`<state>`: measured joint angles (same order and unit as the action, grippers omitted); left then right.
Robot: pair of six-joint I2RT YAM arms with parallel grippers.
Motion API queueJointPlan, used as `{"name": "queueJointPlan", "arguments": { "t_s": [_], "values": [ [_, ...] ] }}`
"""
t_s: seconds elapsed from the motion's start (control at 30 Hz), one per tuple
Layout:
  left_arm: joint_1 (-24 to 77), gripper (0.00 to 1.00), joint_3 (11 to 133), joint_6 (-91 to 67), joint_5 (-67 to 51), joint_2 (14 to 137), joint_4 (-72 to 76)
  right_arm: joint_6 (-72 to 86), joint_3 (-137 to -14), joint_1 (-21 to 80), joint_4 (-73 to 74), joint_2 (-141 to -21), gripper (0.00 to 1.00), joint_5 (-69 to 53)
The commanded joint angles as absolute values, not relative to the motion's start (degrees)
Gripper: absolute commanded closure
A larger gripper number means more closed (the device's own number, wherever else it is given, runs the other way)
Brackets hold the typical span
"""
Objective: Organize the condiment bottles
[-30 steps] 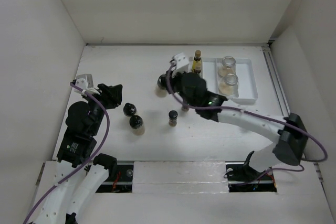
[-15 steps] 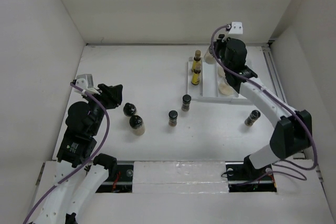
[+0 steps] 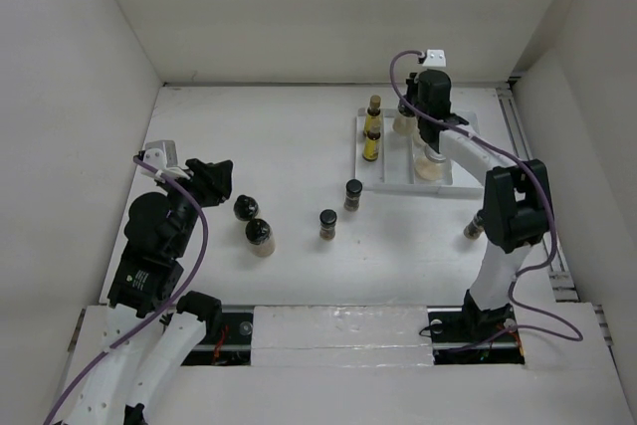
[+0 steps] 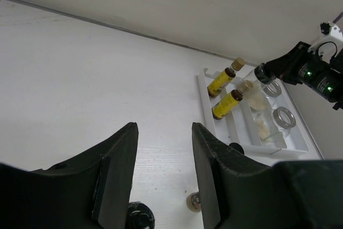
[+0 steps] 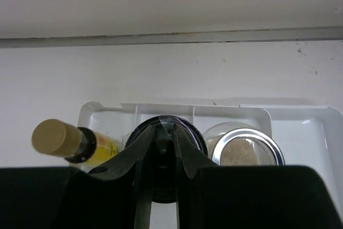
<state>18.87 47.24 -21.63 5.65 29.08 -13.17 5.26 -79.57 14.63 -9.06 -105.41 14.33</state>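
The white tray (image 3: pixel 398 184) holds two slim yellow bottles (image 3: pixel 372 126), also in the left wrist view (image 4: pixel 224 92), and pale-filled jars (image 3: pixel 431 166). My right gripper (image 3: pixel 420 124) is over the tray's back. Its fingers are closed on a black-lidded jar (image 5: pixel 190 132), next to a silver-lidded jar (image 5: pixel 244 151) and a yellow bottle (image 5: pixel 69 142). They grip the lid. Dark black-capped jars stand on the table (image 3: pixel 352 194) (image 3: pixel 327 223) (image 3: pixel 478 224) (image 3: pixel 245 208) (image 3: pixel 259 236). My left gripper (image 3: pixel 214 181) (image 4: pixel 163 138) is open and empty, beside the left jars.
White walls enclose the table on the left, back and right. A rail (image 3: pixel 528 166) runs along the right edge. The right arm's elbow (image 3: pixel 513 206) stands above the table's right side, close to one dark jar.
My right gripper moved from the table's middle to the back of the tray, and its elbow pulled in towards the tray. A dark jar now stands at the right. The left arm has not moved.
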Motion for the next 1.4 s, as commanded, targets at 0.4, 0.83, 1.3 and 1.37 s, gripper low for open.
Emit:
{"name": "queueJointPlan", "arguments": {
  "t_s": [0.4,0.83,1.3,1.37],
  "values": [
    [18.6,0.51,47.0,-21.0,6.3,29.8,-11.3,5.6,-89.1,14.1,-17.6,-114.6,0.71,14.6],
    [18.6,0.32,47.5,-22.9,12.9,28.6,-12.4,7.3,-72.6,22.3,-17.4,-88.2,0.88,-3.7],
    [18.6,0.34,47.0,-27.5,25.6,20.2,-13.6,1.9,-79.6,58.4,-12.5,-99.6,0.34,-5.6],
    [18.6,0.34,46.5,-27.5,25.7,19.6,-13.6,2.5,-82.7,59.9,-11.4,-103.7,0.32,-5.1]
  ]
}}
